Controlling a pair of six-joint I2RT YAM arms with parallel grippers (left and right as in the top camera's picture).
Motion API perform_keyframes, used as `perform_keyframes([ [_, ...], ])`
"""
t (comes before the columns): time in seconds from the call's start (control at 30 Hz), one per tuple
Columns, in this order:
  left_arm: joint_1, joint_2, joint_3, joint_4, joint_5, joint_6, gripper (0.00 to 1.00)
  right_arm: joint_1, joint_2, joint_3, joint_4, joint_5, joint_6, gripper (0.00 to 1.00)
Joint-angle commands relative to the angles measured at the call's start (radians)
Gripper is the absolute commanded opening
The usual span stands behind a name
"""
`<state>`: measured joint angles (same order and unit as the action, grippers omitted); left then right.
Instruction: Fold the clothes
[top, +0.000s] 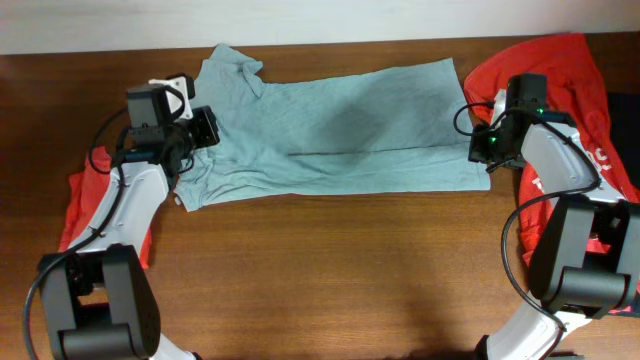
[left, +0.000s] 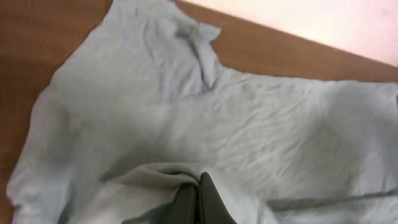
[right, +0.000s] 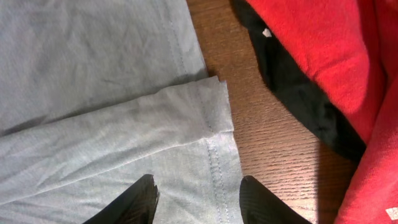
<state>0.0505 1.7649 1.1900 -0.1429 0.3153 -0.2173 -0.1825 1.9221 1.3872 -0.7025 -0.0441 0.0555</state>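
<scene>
cloth decides the next move: the pale grey-blue t-shirt (top: 340, 125) lies spread along the far edge of the table (top: 330, 280), its long axis running left to right, with neck and sleeves toward the far left corner and the hem toward the right. each arm works the end on its own side. the left gripper (left: 199, 200) sits at the sleeve end, on the shirt's near side, its jaws together and seemingly pinching a raised fold of the grey-blue fabric, which bunches up around the tips in the left wrist view. the right gripper (right: 198, 200) hangs over the hem end near its near corner, with the jaws apart and nothing between them. the stitched hem runs between the two fingertips, and a doubled flap of the same shirt ends in a corner just beyond them. bare wood shows just to the right of that hem. the large orange-red shirt (top: 575, 70) is heaped at the far right corner, close to the hem but apart from it, and a small orange-red garment (top: 85, 200) lies at the left edge under the left arm. judging from this, a fold along the long axis needs both ends lifted together, so the right jaws likely have to close on the hem first.
</scene>
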Motion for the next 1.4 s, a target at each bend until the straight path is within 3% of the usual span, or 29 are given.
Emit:
perform_keyframes([
  [0.0, -0.015, -0.017, 0.006, 0.004, 0.017, -0.021, 0.04, -0.008, 0.004, -0.005, 0.002, -0.005, 0.001, 0.49],
  [0.1, -0.025, -0.010, 0.006, -0.011, -0.004, -0.021, 0.11, -0.008, 0.004, -0.005, 0.003, -0.005, 0.001, 0.49],
  [0.27, -0.026, -0.009, 0.006, -0.034, -0.005, -0.021, 0.36, -0.008, 0.004, -0.005, 0.003, -0.005, 0.001, 0.49],
  [0.57, -0.027, -0.009, 0.006, -0.183, -0.063, -0.020, 0.38, -0.008, 0.004, -0.005, 0.002, -0.005, 0.001, 0.49],
  [0.9, -0.031, -0.009, 0.014, -0.159, -0.059, -0.012, 0.31, -0.008, 0.002, -0.005, -0.031, -0.089, 0.000, 0.49],
  [0.97, -0.028, -0.009, 0.057, -0.220, -0.042, -0.002, 0.31, -0.008, -0.010, 0.019, -0.065, -0.088, -0.022, 0.55],
  [1.0, -0.028, -0.009, 0.087, -0.255, -0.042, 0.029, 0.34, -0.008, -0.018, 0.042, -0.087, -0.087, -0.026, 0.59],
  [1.07, -0.029, -0.007, 0.205, -0.358, -0.043, 0.097, 0.53, -0.006, -0.043, 0.143, -0.161, -0.088, -0.027, 0.67],
  [1.1, -0.029, -0.005, 0.248, -0.390, -0.043, 0.111, 0.58, -0.005, -0.050, 0.179, -0.185, -0.092, -0.034, 0.69],
  [1.27, -0.029, 0.026, 0.502, -0.550, -0.046, 0.136, 0.99, 0.026, -0.059, 0.462, -0.375, -0.111, -0.114, 0.97],
  [1.37, -0.028, 0.089, 0.637, -0.597, -0.046, 0.137, 0.99, 0.047, -0.059, 0.575, -0.409, -0.109, -0.168, 0.99],
])
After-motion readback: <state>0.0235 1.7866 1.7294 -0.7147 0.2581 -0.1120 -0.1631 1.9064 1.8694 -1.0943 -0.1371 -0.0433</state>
